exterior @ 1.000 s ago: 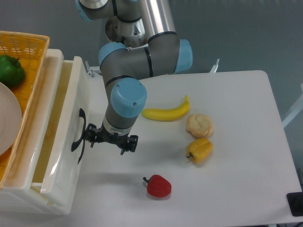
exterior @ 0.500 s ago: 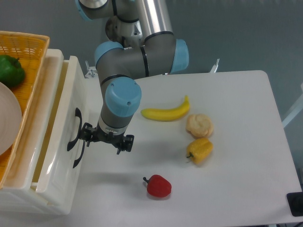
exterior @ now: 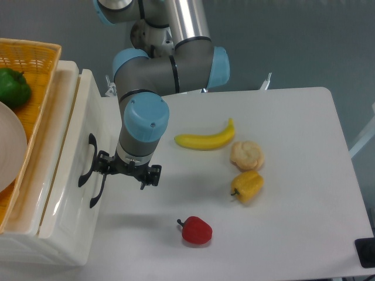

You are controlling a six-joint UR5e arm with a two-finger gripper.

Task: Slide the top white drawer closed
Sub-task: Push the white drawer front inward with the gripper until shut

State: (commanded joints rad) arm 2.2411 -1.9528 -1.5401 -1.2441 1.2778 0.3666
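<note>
The top white drawer [exterior: 65, 193] sits at the left, pushed most of the way in, and only a narrow strip of its inside shows behind the front panel. Its curved black handle [exterior: 88, 158] faces the table. My gripper [exterior: 125, 170] hangs just right of that handle, pointing down, its left finger [exterior: 101, 163] up against the drawer front. The fingers stand spread apart with nothing between them. Just below and to the right of it, the lower drawer's black handle [exterior: 96, 191] sticks out.
An orange woven basket [exterior: 32, 52] with a green pepper [exterior: 13, 86] and a white plate [exterior: 10, 146] sits on top of the drawer unit. On the table lie a banana [exterior: 205, 139], a bread roll [exterior: 246, 155], a yellow pepper [exterior: 248, 185] and a red pepper [exterior: 195, 230].
The gripper has moved left, and the top drawer's front panel has slid left with it. The open gap has narrowed a lot.
</note>
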